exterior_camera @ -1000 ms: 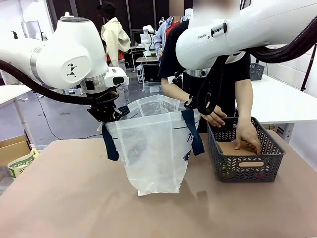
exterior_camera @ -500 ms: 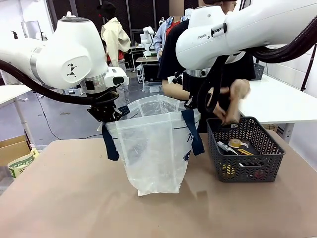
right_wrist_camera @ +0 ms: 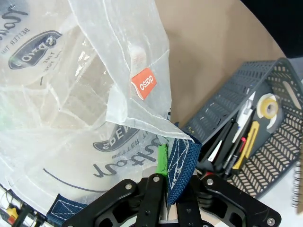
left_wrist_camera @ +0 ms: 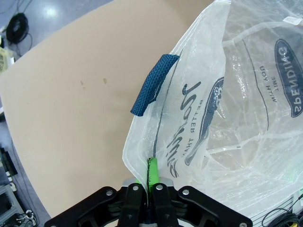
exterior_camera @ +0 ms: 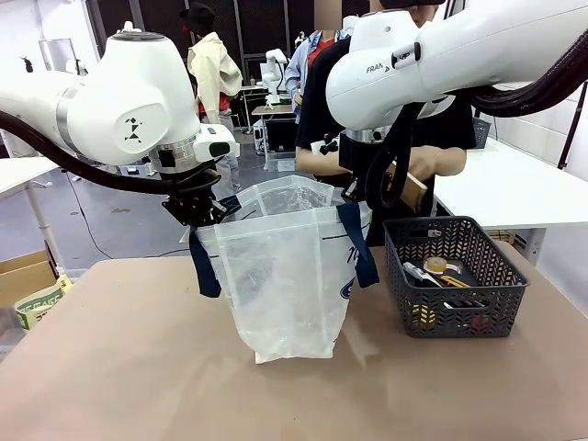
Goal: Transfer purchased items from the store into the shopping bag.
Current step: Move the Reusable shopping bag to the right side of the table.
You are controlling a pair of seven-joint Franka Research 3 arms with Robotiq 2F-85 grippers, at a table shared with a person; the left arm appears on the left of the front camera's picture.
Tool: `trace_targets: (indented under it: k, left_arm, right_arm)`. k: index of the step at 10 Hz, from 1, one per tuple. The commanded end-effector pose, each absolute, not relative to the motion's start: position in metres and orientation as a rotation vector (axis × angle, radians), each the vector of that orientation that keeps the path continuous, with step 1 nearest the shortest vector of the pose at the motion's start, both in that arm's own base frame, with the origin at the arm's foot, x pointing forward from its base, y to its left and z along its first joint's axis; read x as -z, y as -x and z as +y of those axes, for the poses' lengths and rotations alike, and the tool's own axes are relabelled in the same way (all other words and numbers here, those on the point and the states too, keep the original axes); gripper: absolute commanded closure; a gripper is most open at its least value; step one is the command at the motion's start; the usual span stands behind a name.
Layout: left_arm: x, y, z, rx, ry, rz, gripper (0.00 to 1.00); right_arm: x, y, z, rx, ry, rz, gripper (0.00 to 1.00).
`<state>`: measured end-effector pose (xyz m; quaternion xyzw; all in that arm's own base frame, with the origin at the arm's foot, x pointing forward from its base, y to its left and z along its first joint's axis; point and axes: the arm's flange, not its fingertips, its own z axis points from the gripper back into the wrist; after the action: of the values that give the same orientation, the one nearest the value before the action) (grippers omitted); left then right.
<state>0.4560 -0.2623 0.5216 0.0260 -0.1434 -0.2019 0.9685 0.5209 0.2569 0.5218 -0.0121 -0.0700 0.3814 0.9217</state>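
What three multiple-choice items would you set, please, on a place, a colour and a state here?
1. Where is the dark grey plastic lattice basket, relative to the translucent whitish plastic shopping bag? A. robot's left; B. inside it; C. robot's right.
2. What colour are the bag's strap handles? A. navy blue; B. red; C. yellow.
3. How are the left fingers? A. wide open; B. shut on the bag's rim; C. shut on a pen.
C, the front view puts it right of the bag; A, both straps are navy; B, the left wrist view has them pinching the rim.
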Motion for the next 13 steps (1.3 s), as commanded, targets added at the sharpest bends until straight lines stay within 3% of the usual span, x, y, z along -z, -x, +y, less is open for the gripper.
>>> trace_targets:
  k: [1, 13]
  left_arm:
    - [-0.5213, -0.456, -0.2621, 0.401, -0.053, -0.29, 1.0]
    - [-0.5216, -0.456, -0.2623, 0.408, -0.052, -0.29, 1.0]
  right_arm:
    - [-0.5212, -0.5212, 0.256, -0.774, 0.025, -0.143, 1.0]
    - [-0.5212, -0.5212, 0.256, -0.774, 0.025, -0.143, 1.0]
